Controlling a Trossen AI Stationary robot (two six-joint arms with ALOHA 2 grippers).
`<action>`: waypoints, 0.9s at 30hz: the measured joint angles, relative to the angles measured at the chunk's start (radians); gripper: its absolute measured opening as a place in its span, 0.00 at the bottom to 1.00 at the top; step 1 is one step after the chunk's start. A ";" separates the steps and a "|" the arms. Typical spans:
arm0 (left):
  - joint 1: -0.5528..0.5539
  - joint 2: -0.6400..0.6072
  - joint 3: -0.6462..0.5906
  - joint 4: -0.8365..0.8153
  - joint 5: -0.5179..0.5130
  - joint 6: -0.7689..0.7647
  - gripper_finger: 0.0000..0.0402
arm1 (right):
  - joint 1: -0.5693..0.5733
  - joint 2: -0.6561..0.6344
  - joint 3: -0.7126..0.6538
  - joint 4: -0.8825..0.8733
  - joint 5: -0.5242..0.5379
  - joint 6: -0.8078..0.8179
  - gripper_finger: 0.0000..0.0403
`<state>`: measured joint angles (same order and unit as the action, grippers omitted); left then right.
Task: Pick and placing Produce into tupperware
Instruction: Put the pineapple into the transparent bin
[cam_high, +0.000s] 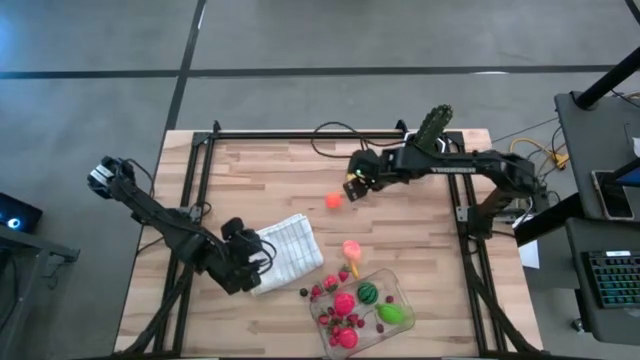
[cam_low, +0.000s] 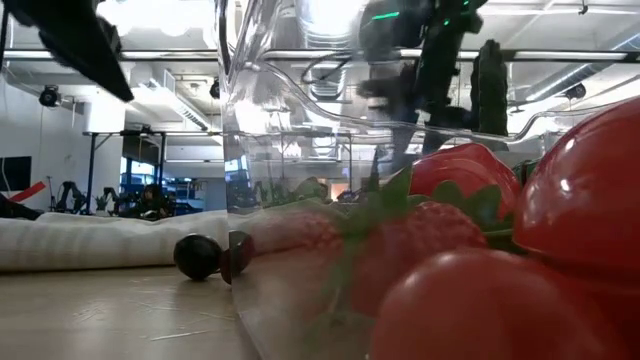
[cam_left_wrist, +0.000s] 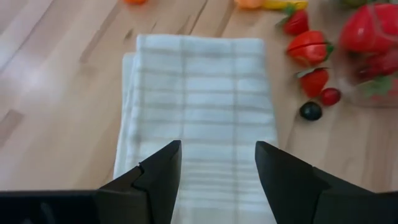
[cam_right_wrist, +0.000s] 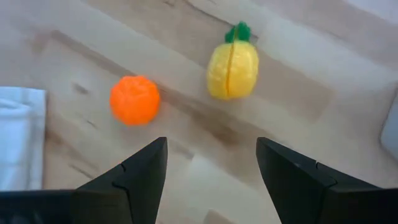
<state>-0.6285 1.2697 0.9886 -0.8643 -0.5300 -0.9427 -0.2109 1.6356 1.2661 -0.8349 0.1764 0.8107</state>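
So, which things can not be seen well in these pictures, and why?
- Low view: the tupperware wall and red produce fill the picture and hide most of the table.
- High view: the small berries are too small to count.
- Left wrist view: the cloth is cut off by the bottom edge, behind the open left gripper.
- Right wrist view: the tupperware is out of frame.

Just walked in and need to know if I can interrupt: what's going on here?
Two arms are sorting toy produce into a clear tupperware, which already holds several pieces. The right gripper hovers open and empty near a loose orange fruit, with a yellow fruit also out on the table. The left gripper sits open over the folded cloth.
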 joint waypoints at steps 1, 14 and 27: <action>0.000 -0.011 -0.017 0.004 -0.001 -0.013 0.48 | -0.006 0.018 0.012 0.001 0.001 -0.015 0.59; 0.000 -0.093 -0.157 0.104 -0.003 -0.016 0.48 | -0.080 0.249 0.133 0.003 0.060 -0.057 0.60; 0.000 -0.095 -0.208 0.097 -0.021 0.016 0.48 | -0.142 0.252 0.108 0.066 0.050 -0.051 0.78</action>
<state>-0.6285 1.1751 0.7811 -0.7670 -0.5511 -0.9268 -0.3531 1.8881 1.3736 -0.7691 0.2267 0.7593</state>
